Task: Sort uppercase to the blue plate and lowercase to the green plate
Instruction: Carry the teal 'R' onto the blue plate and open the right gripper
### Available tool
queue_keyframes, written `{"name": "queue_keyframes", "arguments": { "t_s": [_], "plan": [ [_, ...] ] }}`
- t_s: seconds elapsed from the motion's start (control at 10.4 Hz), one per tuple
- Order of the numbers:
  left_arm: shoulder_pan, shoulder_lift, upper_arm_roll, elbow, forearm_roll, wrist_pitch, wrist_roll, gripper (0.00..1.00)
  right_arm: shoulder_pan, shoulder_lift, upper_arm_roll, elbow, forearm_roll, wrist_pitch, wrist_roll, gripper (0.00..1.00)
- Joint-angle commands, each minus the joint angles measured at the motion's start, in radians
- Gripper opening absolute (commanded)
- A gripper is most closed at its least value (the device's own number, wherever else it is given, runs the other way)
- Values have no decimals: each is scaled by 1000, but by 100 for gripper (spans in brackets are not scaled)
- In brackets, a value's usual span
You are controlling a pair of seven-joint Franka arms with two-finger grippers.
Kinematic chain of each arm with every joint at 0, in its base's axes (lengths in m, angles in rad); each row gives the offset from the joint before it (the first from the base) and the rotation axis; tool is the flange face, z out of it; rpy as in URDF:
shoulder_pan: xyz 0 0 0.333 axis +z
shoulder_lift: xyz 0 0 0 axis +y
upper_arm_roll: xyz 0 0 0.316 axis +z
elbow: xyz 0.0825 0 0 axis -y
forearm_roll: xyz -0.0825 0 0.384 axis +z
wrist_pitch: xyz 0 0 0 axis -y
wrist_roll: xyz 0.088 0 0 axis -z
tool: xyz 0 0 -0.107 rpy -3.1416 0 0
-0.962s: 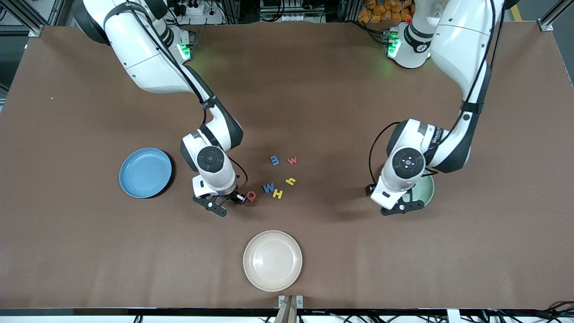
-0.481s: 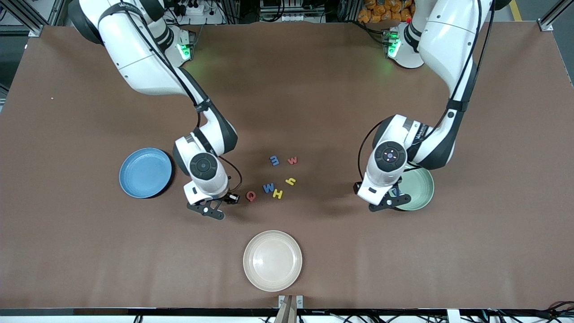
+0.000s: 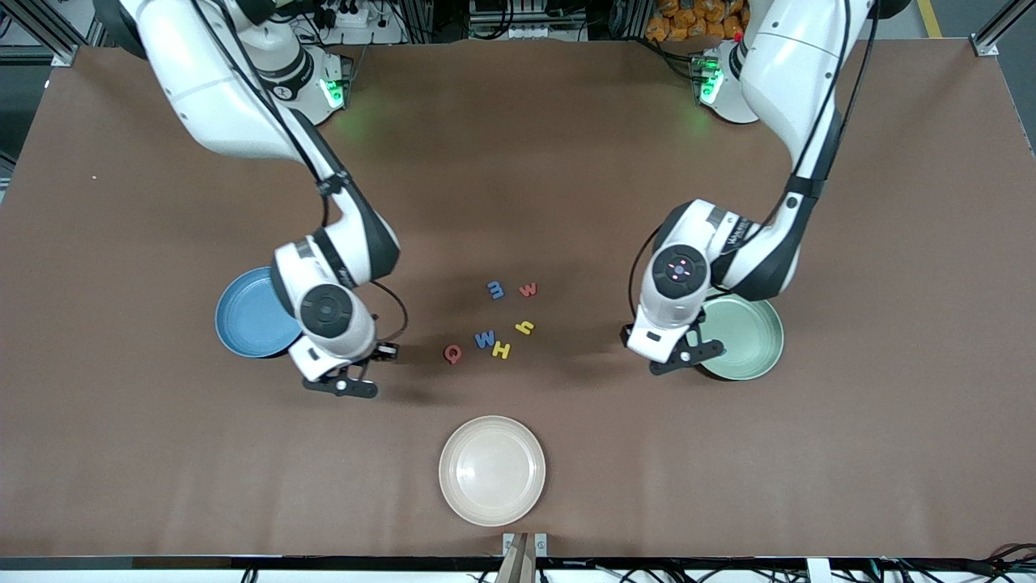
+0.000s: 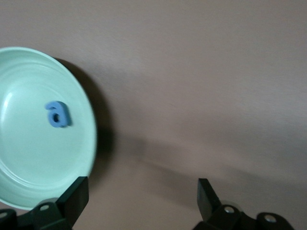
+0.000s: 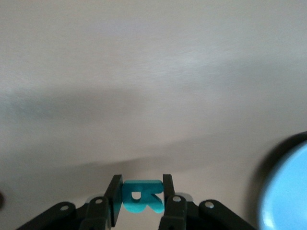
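Note:
My right gripper (image 5: 140, 190) is shut on the teal R (image 5: 142, 196), an uppercase letter. It hangs over the table just off the blue plate (image 3: 247, 316), whose rim (image 5: 288, 191) shows in the right wrist view. My left gripper (image 3: 678, 360) stands open with nothing between its fingers (image 4: 74, 196), over the table at the edge of the green plate (image 3: 749, 340). A blue lowercase a (image 4: 58, 114) lies in the green plate (image 4: 29, 158). Mid-table lie the red Q (image 3: 452, 353), blue W (image 3: 484, 339), yellow H (image 3: 502, 350), yellow h (image 3: 525, 327), blue m (image 3: 495, 289) and red w (image 3: 528, 288).
A beige plate (image 3: 492, 470) sits near the table's front edge, nearer to the front camera than the letters. The right arm's wrist covers part of the blue plate in the front view.
The right gripper has carried the R away from the Q toward the blue plate. The left gripper has moved off the green plate toward the middle of the table, still open.

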Motion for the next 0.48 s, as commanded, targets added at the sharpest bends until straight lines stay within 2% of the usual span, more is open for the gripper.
{"name": "queue_keyframes", "arguments": {
  "t_s": [0.0,0.19,0.38],
  "plan": [
    [-75,37,6,44,9,13,-121,100,-82,-217,10,-263,4,19,-139,13],
    [-143,62,4,58,7,26,-220,100,-147,-327,-1,-414,19,69,-277,13],
    [-195,71,0,58,-5,61,-300,100,-165,-363,-73,-566,24,253,-394,13]
  ]
}}
